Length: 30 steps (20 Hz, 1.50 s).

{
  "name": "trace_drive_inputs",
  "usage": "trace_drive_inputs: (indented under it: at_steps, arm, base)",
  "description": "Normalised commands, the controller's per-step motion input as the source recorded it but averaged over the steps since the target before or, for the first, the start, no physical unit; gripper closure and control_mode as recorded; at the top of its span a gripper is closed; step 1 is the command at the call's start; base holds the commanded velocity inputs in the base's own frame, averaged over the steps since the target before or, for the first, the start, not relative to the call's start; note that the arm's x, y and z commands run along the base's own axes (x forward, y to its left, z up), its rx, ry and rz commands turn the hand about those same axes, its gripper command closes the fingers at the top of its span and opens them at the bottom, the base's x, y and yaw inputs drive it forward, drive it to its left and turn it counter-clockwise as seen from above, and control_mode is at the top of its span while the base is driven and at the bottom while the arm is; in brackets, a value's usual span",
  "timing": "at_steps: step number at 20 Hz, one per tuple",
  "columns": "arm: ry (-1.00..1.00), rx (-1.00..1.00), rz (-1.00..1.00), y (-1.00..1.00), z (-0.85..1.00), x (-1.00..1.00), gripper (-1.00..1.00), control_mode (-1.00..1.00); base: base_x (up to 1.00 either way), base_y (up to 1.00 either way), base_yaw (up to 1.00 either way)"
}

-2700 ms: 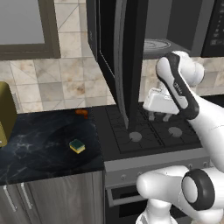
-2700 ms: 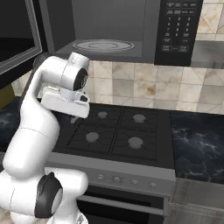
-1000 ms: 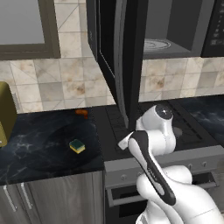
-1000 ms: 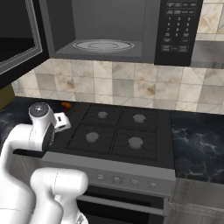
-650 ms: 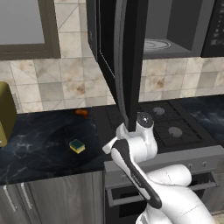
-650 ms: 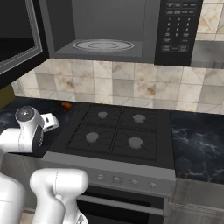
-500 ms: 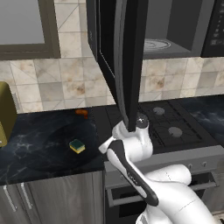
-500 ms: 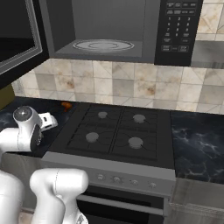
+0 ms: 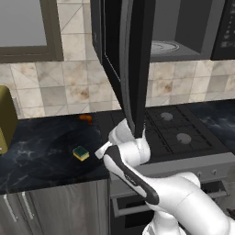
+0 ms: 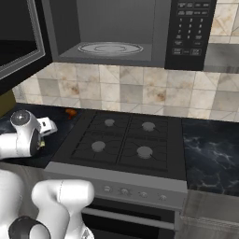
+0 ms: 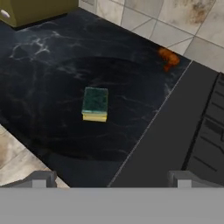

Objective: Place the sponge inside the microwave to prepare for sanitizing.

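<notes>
Pincer spread wide, holding nothing, poised above the dark marble desk. Sponge lying green side up on the desk, apart from the fingertips. Further back, small orange thing. Overhead, microwave with door open.

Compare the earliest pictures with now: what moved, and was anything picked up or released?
The arm swung down from in front of the open microwave and leftward, low over the dark counter. The gripper, jaws open and empty, now looks at the sponge. Nothing was grasped or released. The sponge, the small orange thing and the microwave door stayed put.
</notes>
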Motion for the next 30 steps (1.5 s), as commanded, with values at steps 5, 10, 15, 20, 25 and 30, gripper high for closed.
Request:
trace_drive_inputs:
  at_steps: [5, 10, 15, 20, 25, 30]
  arm:
    - [0.01, 0.00, 0.00, 0.43, 0.00, 0.09, -1.00, -1.00]
    - [0.00, 0.00, 0.00, 0.15, 0.00, 0.16, -1.00, -1.00]
    - [0.00, 0.00, 0.00, 0.03, -0.04, 0.38, -1.00, -1.00]
    - [0.04, 0.00, 0.00, 0.26, -0.15, 0.41, -1.00, -1.00]
    - [0.08, 0.00, -0.04, 0.41, -0.21, 0.23, -1.00, -1.00]
    - [0.02, 0.00, -0.02, 0.13, -0.20, 0.09, -1.00, -1.00]
  base:
    - [0.00, 0.00, 0.00]
    - [0.00, 0.00, 0.00]
    - [0.00, 0.00, 0.00]
    - [0.00, 0.00, 0.00]
    - [0.00, 0.00, 0.00]
    - [0.00, 0.00, 0.00]
